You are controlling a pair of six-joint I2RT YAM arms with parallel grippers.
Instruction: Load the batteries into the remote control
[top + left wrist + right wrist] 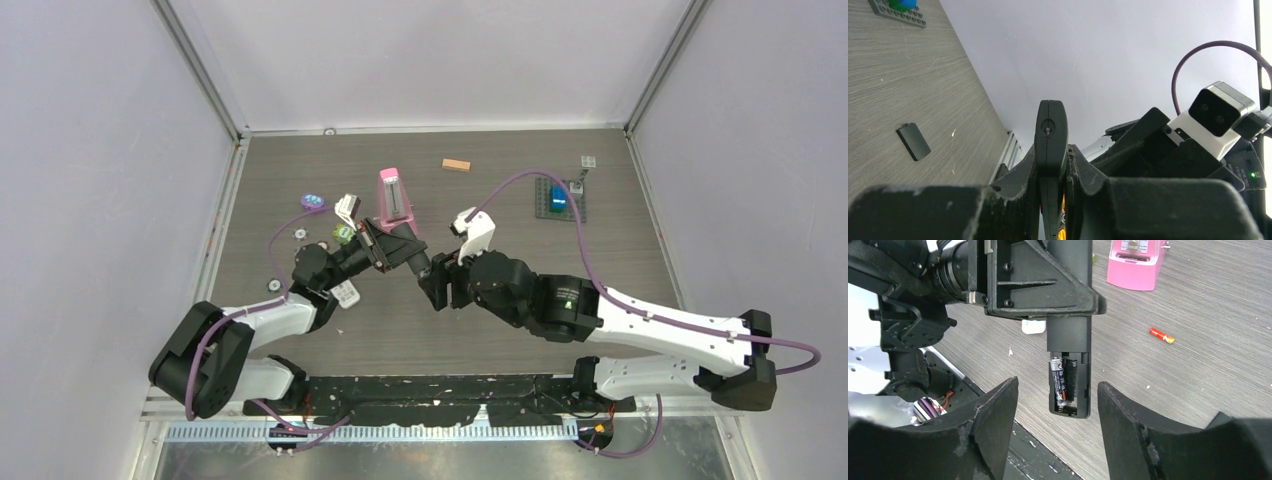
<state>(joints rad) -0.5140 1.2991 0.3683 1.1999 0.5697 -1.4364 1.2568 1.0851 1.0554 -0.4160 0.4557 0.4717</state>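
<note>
- The left gripper [1052, 162] is clamped on the remote control [1068, 335]. Its 2 fingers press on the remote's 2 flat faces.
- The remote is held in the air over the middle of the table [640, 240], slightly toward the left edge.
- The remote's battery compartment is uncovered and faces the right wrist camera.
- 1 battery [1057, 382] lies tilted in the left slot of the compartment. The slot beside it is dark, and I cannot tell whether it is filled.
- The right gripper [1057, 386] hangs just beside the open end of the remote. Its jaws stand apart with nothing gripped between them.
- 1 loose battery [1161, 335], red with an orange tip, lies flat on the table, well apart from the remote and near the pink box [1135, 262].
- In the top view the pink box sits left of the table's middle, toward the far edge.
- A flat black cover [913, 141] lies on the table, well apart from the grey baseplate [558, 198].
- The baseplate sits by the right edge, near the far right corner, with a blue piece on it.
- An orange-tan block [456, 165] lies near the middle of the far edge.
- A purple disc [313, 203] lies close to the left edge.
</note>
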